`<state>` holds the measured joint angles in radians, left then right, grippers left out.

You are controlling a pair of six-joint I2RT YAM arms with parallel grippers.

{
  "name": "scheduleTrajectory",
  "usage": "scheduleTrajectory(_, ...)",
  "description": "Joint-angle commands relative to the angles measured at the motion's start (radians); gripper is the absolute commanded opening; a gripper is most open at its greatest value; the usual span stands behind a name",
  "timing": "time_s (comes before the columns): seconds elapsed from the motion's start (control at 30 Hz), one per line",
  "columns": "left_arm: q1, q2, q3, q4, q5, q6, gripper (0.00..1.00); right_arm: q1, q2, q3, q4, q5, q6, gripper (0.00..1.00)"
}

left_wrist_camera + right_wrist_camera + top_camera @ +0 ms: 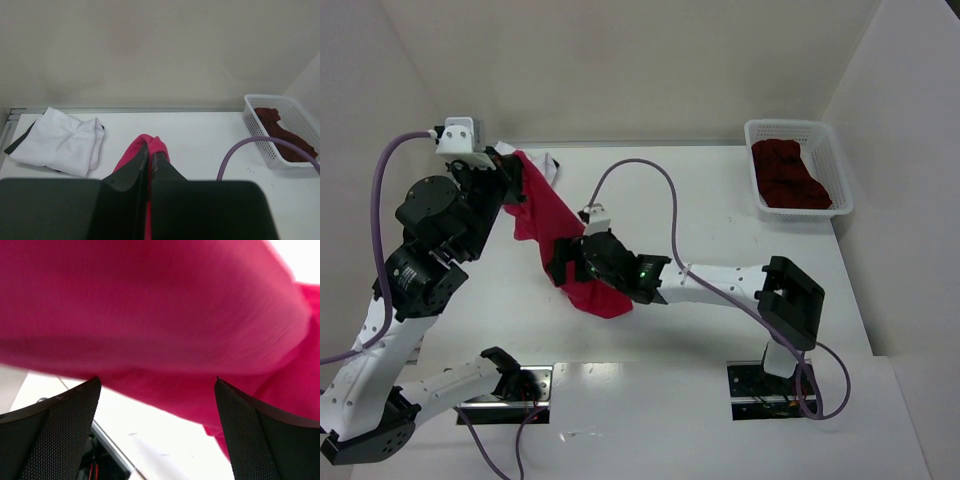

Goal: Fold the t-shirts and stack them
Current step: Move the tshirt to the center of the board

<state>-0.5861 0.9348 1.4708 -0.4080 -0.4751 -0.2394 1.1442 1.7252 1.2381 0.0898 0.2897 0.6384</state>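
Left of the basket, the left gripper pinched the red shirt aloft for spreading; the wide-open right gripper probably needed its hem next.

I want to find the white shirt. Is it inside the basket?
No, the white shirt lies on the table; the basket holds the dark maroon shirt.
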Motion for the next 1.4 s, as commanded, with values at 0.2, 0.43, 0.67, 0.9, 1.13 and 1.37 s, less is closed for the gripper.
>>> scheduleTrajectory(0.2, -0.001, -0.034, -0.021, 0.097, -0.076, 0.005, 0.0, 0.048, 0.074, 0.075, 0.074, 0.089, 0.052, 0.99)
scheduleTrajectory(0.43, -0.001, -0.044, -0.021, 0.097, -0.065, -0.005, 0.0, 0.072, 0.227, 0.27, -0.053, 0.242, 0.027, 0.87)
scheduleTrajectory(0.67, -0.001, -0.073, -0.012, 0.087, -0.108, 0.006, 0.0, 0.072, 0.219, 0.317, -0.162, 0.474, 0.05, 0.24)
scheduleTrajectory(0.9, -0.001, -0.117, -0.053, 0.103, -0.207, 0.025, 0.0, 0.04, -0.138, 0.103, -0.173, 0.571, 0.044, 0.06)
scheduleTrajectory(1.13, -0.001, -0.162, -0.04, 0.103, -0.221, 0.034, 0.0, 0.005, -0.602, 0.087, -0.208, 0.571, -0.176, 0.02)
scheduleTrajectory(1.37, -0.001, -0.153, 0.031, 0.026, 0.013, -0.018, 0.0, 0.005, -0.719, 0.149, -0.304, 0.48, -0.255, 0.02)
